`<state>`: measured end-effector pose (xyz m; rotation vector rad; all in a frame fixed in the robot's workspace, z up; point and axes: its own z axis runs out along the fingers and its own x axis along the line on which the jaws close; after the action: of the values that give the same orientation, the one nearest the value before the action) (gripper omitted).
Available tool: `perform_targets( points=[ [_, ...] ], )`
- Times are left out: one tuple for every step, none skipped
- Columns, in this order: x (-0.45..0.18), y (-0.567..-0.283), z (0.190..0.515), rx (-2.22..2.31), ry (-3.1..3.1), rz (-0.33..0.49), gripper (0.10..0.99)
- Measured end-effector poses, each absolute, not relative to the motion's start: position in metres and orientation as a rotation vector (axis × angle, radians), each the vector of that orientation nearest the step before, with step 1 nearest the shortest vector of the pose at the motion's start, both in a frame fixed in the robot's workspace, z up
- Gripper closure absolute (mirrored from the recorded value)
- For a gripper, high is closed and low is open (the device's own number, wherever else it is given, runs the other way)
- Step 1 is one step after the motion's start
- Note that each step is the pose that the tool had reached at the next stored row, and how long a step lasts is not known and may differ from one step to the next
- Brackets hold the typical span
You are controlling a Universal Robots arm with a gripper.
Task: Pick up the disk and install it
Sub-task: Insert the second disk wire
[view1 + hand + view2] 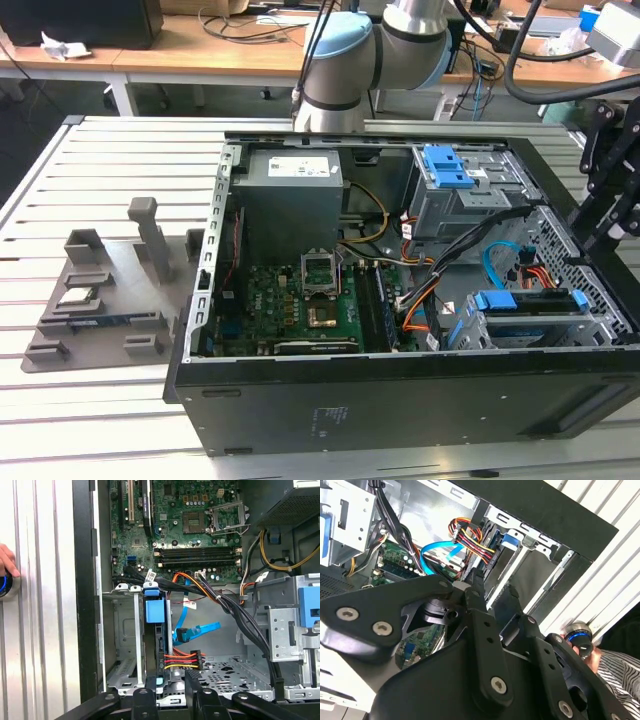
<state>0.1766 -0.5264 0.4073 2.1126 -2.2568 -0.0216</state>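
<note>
Although the black linkage blocks much of the second wrist view, I can see the gripper (492,587) with its jaws apart and nothing between them, hanging above the open computer case (300,410). I find the disk (154,615) standing on edge in the drive bay (125,645) in the first wrist view, with only its blue rail and a thin dark side showing, so I can't make out its label. A hand (6,562) is cut off at the frame's edge.
</note>
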Motion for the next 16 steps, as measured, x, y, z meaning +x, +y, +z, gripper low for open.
perform_targets(
  points=[
    [0.176,-0.524,0.407,2.112,-2.257,-0.021,0.725],
    [0.175,-0.519,0.407,2.113,-2.257,-0.022,0.725],
    [0.174,-0.516,0.407,2.113,-2.257,-0.022,0.725],
    [0.173,-0.514,0.407,2.113,-2.257,-0.022,0.725],
    [0.172,-0.513,0.406,2.113,-2.257,-0.022,0.725],
    [0.171,-0.512,0.406,2.113,-2.257,-0.022,0.725],
    [0.170,-0.511,0.406,2.113,-2.257,-0.022,0.725],
    [0.170,-0.510,0.406,2.113,-2.257,-0.022,0.725],
    [0.169,-0.509,0.406,2.113,-2.257,-0.022,0.725],
    [0.168,-0.509,0.405,2.113,-2.257,-0.022,0.725],
    [0.168,-0.509,0.403,2.113,-2.257,-0.022,0.725],
    [0.167,-0.508,0.401,2.113,-2.257,-0.022,0.725],
    [0.167,-0.508,0.399,2.113,-2.257,-0.022,0.725],
    [0.167,-0.508,0.399,2.113,-2.257,-0.022,0.725],
    [0.167,-0.508,0.398,2.113,-2.257,-0.022,0.725],
    [0.167,-0.508,0.397,2.113,-2.257,-0.022,0.725]
  ],
)
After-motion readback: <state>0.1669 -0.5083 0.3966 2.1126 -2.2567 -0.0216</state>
